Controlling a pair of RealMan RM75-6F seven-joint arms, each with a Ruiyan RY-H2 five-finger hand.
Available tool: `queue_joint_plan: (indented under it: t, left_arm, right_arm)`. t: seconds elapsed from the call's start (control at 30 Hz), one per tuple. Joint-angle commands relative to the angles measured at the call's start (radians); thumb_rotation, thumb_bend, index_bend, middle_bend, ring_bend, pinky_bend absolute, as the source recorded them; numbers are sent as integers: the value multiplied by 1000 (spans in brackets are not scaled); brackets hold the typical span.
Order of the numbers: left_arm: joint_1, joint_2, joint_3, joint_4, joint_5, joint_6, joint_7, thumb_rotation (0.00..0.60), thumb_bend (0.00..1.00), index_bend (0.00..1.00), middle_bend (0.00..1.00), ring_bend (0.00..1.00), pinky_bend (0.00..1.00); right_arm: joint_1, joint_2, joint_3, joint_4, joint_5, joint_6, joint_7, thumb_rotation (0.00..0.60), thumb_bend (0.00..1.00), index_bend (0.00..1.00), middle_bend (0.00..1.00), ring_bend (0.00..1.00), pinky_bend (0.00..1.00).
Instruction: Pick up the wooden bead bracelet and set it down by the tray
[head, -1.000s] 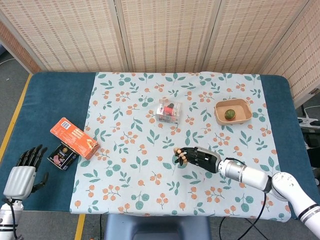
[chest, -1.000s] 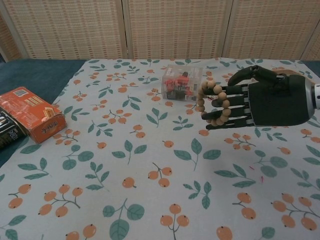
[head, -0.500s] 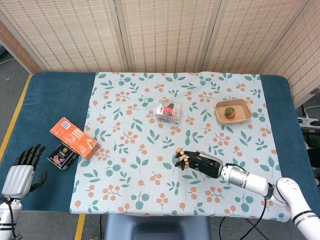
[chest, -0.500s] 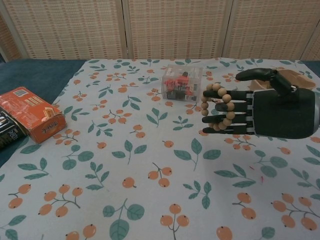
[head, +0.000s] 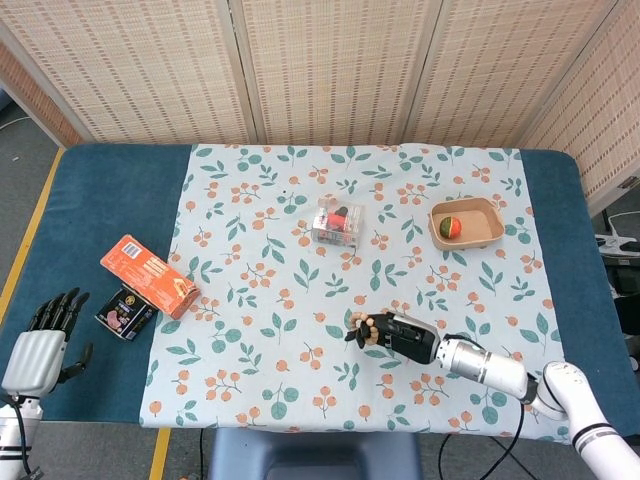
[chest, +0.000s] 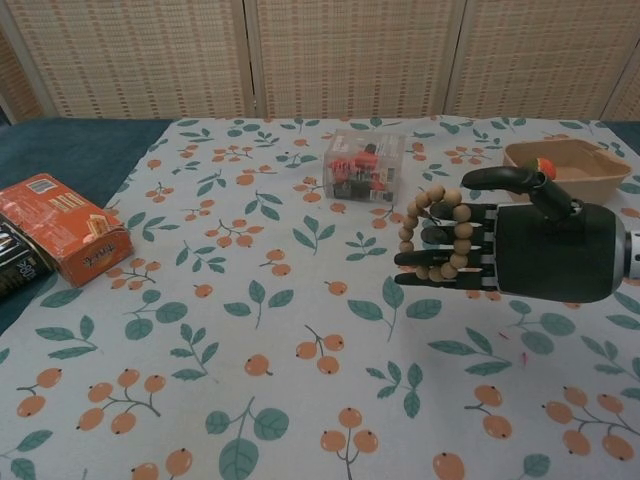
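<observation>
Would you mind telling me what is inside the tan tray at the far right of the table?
The tan tray holds one small round green-and-red object, likely a fruit. In the chest view the right hand's thumb hides most of it, so only a red tip shows.

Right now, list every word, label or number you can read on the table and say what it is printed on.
Orange carton: print on its top and side, too blurred to read.
Dark packet beside it: light lettering, cut off and unreadable.
Clear plastic box: red contents, no legible label.
Wooden bead bracelet, tray: no text.
</observation>
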Motion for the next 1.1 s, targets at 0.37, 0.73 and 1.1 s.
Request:
queue_joint_plan:
  t: [0.37, 0.73, 1.1]
  left_arm:
    - [1, 2, 2, -5, 4, 4, 1, 600, 473, 0, 0, 0, 108]
    - [2, 3, 3, -5, 2, 2, 3, 600, 471, 0, 0, 0, 109]
    - [5, 4, 4, -8, 5, 9, 5, 600, 471, 0, 0, 0, 109]
  right_arm:
    - [-11, 10, -6, -7, 8, 3, -8, 366, 420, 559, 492, 234, 0]
    - [1, 5, -19, 8, -2, -21, -36, 367, 511, 616, 492, 234, 0]
    - [0, 4, -27, 3, -6, -24, -64, 368, 735, 631, 492, 234, 0]
